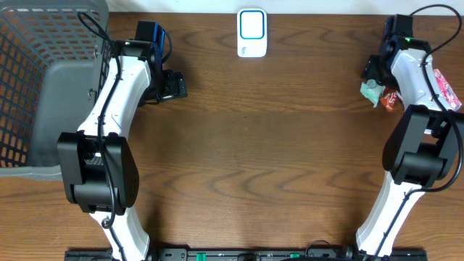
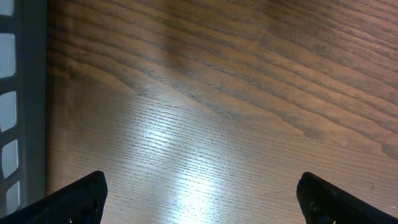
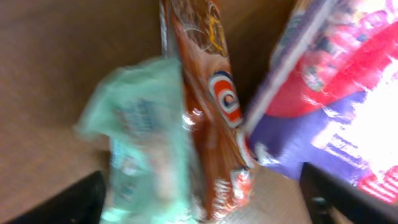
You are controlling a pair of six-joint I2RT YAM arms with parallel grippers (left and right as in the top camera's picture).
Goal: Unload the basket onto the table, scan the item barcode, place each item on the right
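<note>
basket point(image 1: 22, 87) left, snack packets point(image 1: 380, 94) far right

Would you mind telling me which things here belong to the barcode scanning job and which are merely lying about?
For the job: white scanner, mint-green packet, brown-orange packet, purple packet, and the open right gripper over them.
Lying about, apparently: grey basket, wooden table; the left gripper hangs open over bare wood.
</note>
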